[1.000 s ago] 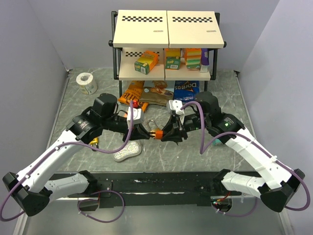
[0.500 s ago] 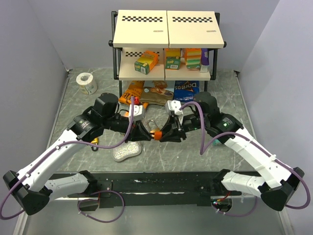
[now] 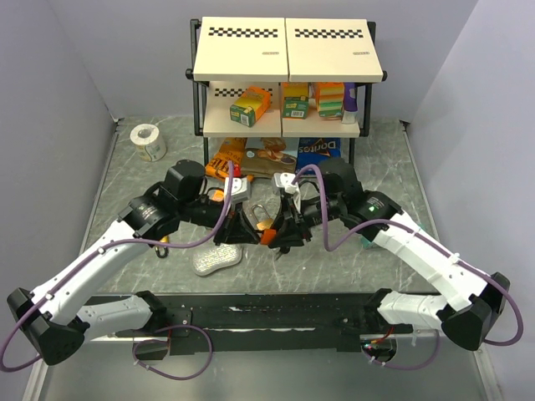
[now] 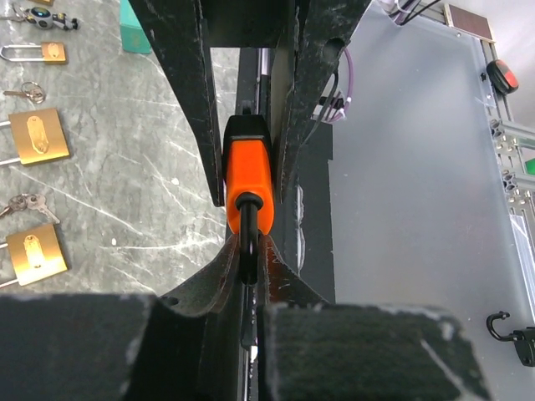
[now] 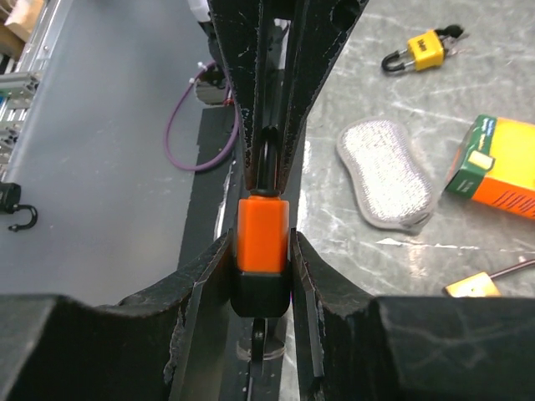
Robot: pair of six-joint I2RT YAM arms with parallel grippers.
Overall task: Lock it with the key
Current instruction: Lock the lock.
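An orange padlock (image 3: 266,234) with a black base is held in the air between both grippers. In the right wrist view my right gripper (image 5: 262,259) is shut on the lock's orange body (image 5: 263,234). A key (image 5: 259,338) hangs under the black base. In the left wrist view my left gripper (image 4: 247,244) is shut on the black shackle (image 4: 248,230), with the orange body (image 4: 248,175) just beyond and the right fingers on both its sides. A silver padlock shackle (image 3: 261,213) shows by the lock from above.
A grey scrub pad (image 3: 216,258) lies left of the grippers. Brass padlocks (image 4: 33,138) with keys, a yellow padlock (image 5: 422,50) and a green-orange box (image 5: 493,167) lie on the table. A shelf rack (image 3: 284,75), snack bags (image 3: 251,159) and a tape roll (image 3: 149,140) stand behind.
My right arm has shifted left and its wrist has turned. The padlock stays gripped between both grippers and sits slightly nearer the front edge.
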